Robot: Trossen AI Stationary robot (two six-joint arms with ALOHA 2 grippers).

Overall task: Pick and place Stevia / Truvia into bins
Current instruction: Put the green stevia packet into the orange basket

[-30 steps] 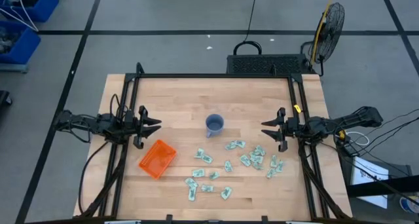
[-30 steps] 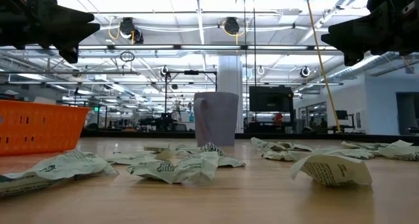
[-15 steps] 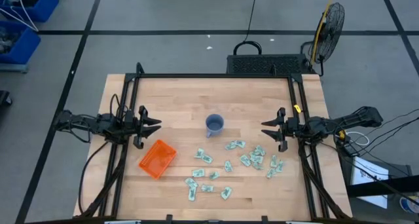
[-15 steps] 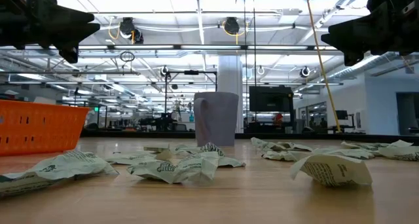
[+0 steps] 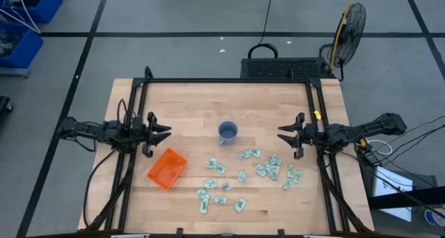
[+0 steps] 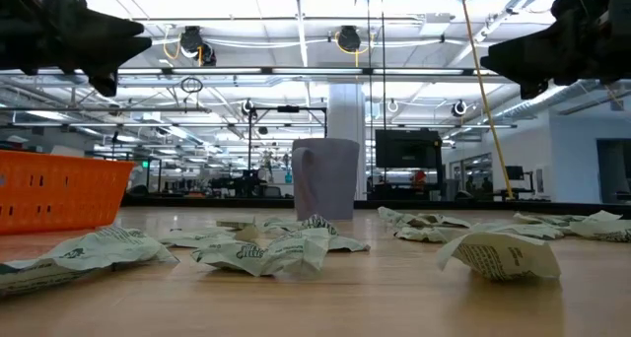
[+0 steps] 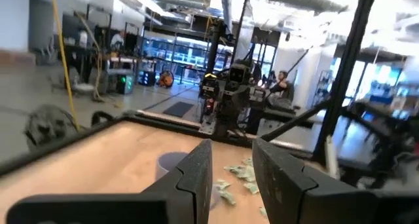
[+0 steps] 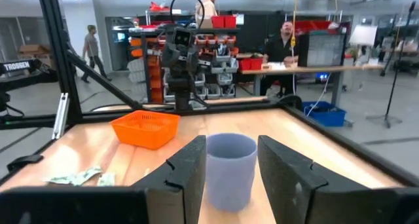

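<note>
Several pale green-and-white Stevia packets (image 5: pixel 243 175) lie scattered and crumpled on the wooden table's near right half, also visible in the low view (image 6: pixel 276 250). The orange bin (image 5: pixel 167 168) rests on its base at the near left, with nothing visible inside it. My left gripper (image 5: pixel 168 132) hovers open at the table's left edge, above and beyond the bin. My right gripper (image 5: pixel 280 136) hovers open at the right edge, just beyond the packets. Nothing is between either gripper's fingers (image 7: pixel 200 175) (image 8: pixel 190 168).
A blue-grey mug (image 5: pixel 228 132) stands upright mid-table between the two grippers. Black frame rails (image 5: pixel 229 81) run along the table's far, left and right sides. The far half of the tabletop (image 5: pixel 229 102) is bare wood. People (image 8: pixel 283 37) are in the room beyond the table.
</note>
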